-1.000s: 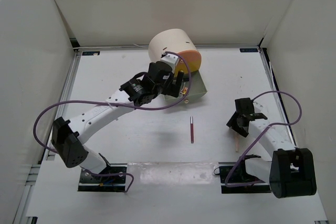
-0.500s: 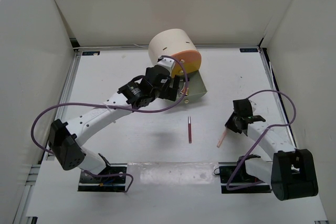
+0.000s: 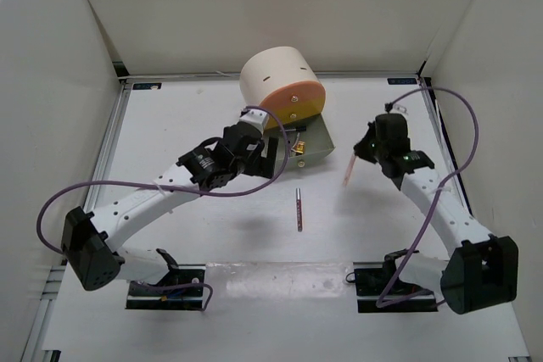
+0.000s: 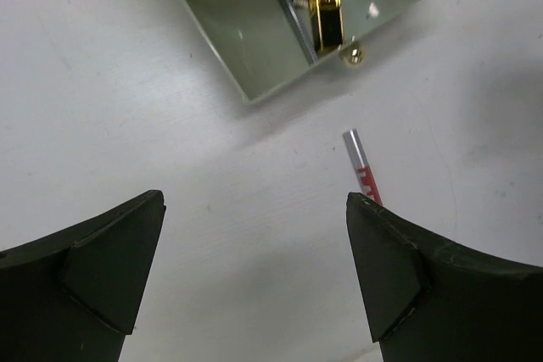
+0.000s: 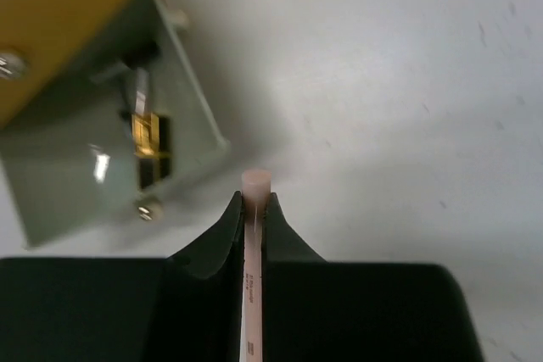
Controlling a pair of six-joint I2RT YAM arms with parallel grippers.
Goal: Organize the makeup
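A thin pale pink pencil [image 5: 254,243] is clamped between my right gripper's [image 5: 254,199] shut fingers, its blunt end poking out past the tips. From above, that pencil [image 3: 349,170] hangs off the right gripper [image 3: 365,155] just right of the open grey-green drawer [image 3: 312,143]. A red and grey pencil [image 3: 299,208] lies loose on the table mid-scene; its grey end [image 4: 360,158] shows beside my left gripper's right finger. The left gripper [image 4: 254,201] is open and holds nothing, hovering over bare table just near of the drawer [image 4: 246,31].
The cream cylindrical box [image 3: 273,78] lies at the back centre, its orange front [image 3: 299,101] facing me. A gold item [image 4: 327,10] rests in the pulled-out drawer [image 5: 76,175]. White walls close in the table on three sides.
My right gripper shut on the pink pencil, lifted it off the near right table and carried it back toward the drawer. The left gripper drew back from the drawer toward me.
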